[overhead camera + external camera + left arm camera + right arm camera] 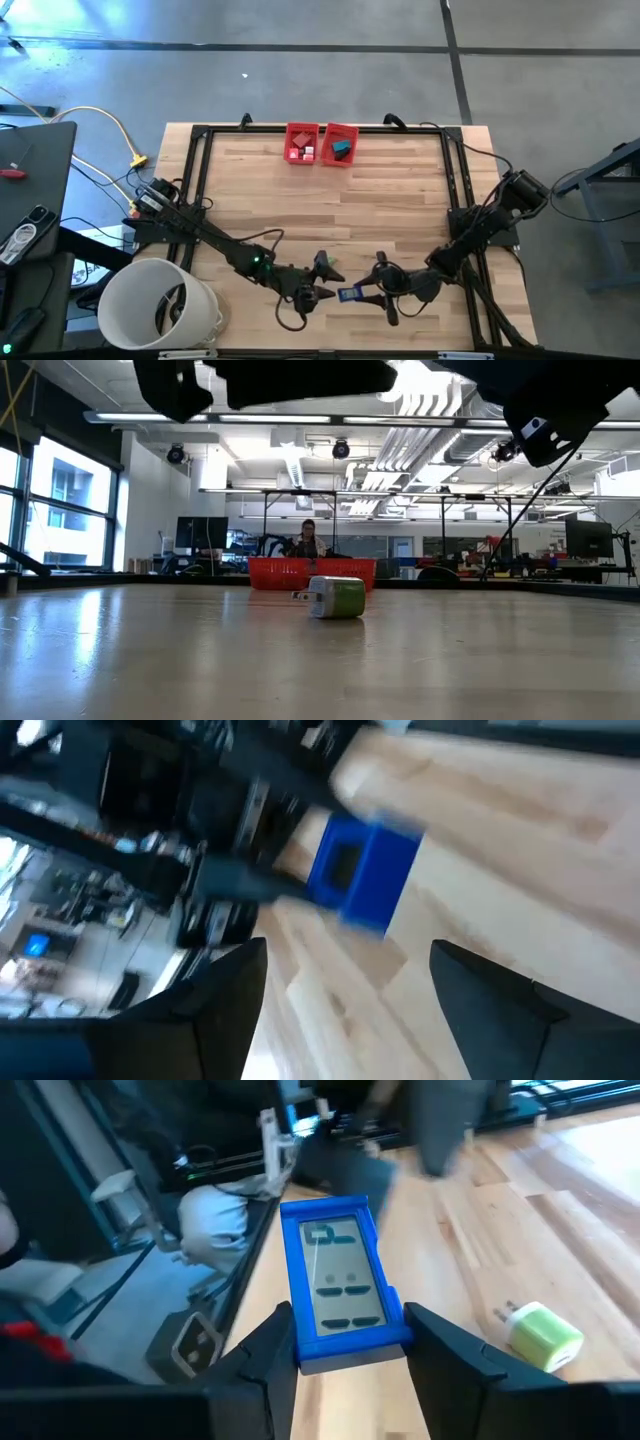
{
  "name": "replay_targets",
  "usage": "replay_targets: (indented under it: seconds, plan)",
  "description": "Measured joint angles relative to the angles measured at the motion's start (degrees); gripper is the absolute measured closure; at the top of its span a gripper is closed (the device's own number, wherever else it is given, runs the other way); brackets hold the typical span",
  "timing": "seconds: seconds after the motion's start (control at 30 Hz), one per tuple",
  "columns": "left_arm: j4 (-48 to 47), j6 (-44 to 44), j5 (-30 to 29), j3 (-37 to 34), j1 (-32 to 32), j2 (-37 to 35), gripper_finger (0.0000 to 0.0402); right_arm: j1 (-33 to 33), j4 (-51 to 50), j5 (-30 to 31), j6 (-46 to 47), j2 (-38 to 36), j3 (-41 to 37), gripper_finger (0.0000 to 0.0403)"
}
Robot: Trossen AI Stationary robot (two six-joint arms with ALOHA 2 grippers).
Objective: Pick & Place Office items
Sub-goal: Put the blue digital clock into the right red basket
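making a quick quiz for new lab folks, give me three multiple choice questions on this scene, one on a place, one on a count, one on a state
1. Where do the red plastic bins sit?
A. at the wooden table's far edge
B. inside the white bucket
C. under the right arm

2. How many red bins are there?
A. one
B. two
C. four

3. What is the right claw doing?
A. hanging open over nothing
B. resting inside a bin
C. gripping the flat blue rectangular device

Answers:
1. A, the high view shows them side by side at the far edge, away from both arms.
2. B, two red bins stand next to each other.
3. C, the right wrist view shows the blue device clamped between the claw's fingers.
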Motion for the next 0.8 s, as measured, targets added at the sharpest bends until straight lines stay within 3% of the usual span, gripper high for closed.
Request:
replay_targets:
  seconds: [0.37, 0.8]
  plan:
    - [3.50, 0.01, 2.38, 0.00, 1.22, 0.00, 0.0130, -3.65, 2.12, 1.20, 2.90, 0.00, 0.00, 0.0257]
    - [3.72, 1.40, 2.15, 0.00, 2.53, 0.00, 0.0131, -5.00, 2.77, -2.34, 3.20, -0.02, 0.00, 0.0257]
